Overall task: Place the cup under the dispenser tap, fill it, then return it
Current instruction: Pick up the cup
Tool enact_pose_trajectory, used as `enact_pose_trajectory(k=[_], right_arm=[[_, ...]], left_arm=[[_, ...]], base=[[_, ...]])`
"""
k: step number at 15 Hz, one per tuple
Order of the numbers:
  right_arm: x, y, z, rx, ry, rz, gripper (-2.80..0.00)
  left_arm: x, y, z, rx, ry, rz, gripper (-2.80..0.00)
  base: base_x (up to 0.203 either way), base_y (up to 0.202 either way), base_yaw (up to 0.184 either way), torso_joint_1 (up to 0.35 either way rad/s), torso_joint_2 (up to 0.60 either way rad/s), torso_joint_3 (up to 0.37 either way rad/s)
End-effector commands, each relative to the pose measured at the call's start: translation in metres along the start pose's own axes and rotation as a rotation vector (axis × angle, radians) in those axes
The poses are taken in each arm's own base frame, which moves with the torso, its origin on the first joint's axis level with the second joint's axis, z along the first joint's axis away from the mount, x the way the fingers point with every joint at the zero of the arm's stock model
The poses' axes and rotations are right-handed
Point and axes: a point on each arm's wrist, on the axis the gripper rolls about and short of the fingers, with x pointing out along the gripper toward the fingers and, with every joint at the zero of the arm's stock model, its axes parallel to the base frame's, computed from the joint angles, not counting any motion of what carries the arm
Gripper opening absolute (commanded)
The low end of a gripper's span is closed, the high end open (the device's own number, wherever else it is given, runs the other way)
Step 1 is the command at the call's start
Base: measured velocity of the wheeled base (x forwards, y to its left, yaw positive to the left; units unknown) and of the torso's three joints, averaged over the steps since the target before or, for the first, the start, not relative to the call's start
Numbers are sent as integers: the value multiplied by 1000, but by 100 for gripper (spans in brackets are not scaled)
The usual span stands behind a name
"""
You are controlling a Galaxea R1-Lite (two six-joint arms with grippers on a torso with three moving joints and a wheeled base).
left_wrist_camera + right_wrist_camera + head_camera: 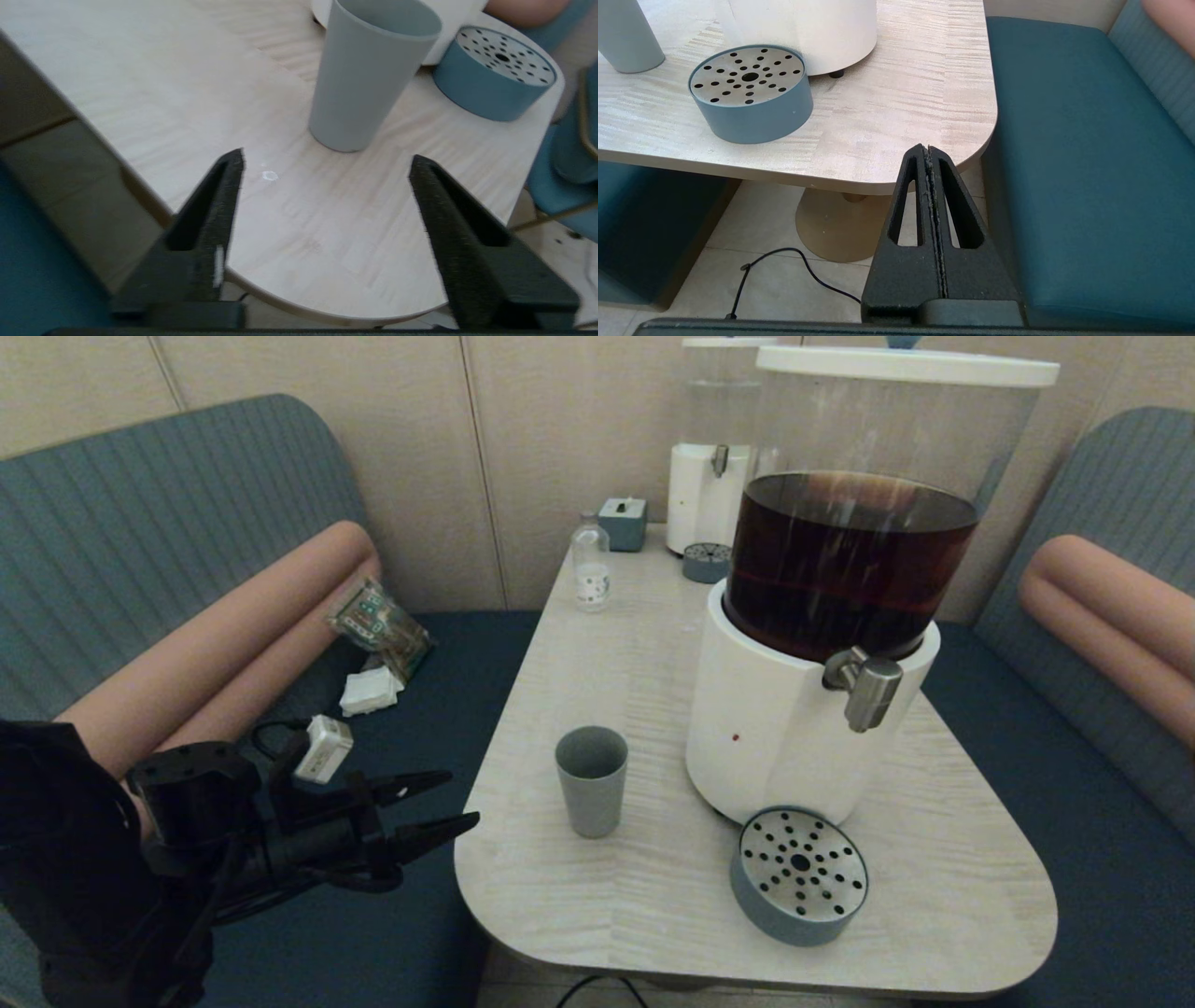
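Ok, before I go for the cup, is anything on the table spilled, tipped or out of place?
Nothing spilled or tipped. The cup stands upright and empty, clear of the open left gripper. The drip tray sits beneath the dispenser tap.

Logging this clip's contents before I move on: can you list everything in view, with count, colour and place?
cup: 1, grey-blue, upright on the table's near left part, empty-looking.
large dispenser: 1, white base, clear tank of dark brown liquid, centre-right of the table.
dispenser tap: 1, brushed steel, on the large dispenser's front.
drip tray: 1, grey-blue with perforated metal top, near the table's front edge, below the tap.
small dispenser: 1, white, far end, with a second small drip tray.
bottle: 1, clear, far left.
box: 1, blue-grey, far end.
table: 1, pale wood-grain.
benches: 2, teal, either side.
left hand: open, left of the table, facing the cup.
right hand: shut, below the table's corner.
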Motion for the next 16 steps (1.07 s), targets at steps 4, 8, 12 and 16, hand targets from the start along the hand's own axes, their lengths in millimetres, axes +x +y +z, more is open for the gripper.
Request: enact_pose_trajectory(k=[4, 8, 12, 16], right_arm=[[0, 0, 0, 2, 0, 0, -280], [0, 0, 0, 0, 1, 0, -280], [0, 0, 0, -1, 1, 0, -280], [0, 0, 0, -3, 0, 0, -280]], left_arm=[[54, 6, -13, 27, -8, -126, 0], [77, 10, -14, 54, -30, -165, 0], [89, 2, -20, 45, -20, -208, 0], [111, 3, -16, 71, -53, -237, 0]], base=[[0, 0, 0, 0, 0, 0], [0, 0, 0, 0, 0, 0], [0, 0, 0, 0, 0, 0], [0, 0, 0, 0, 0, 0]])
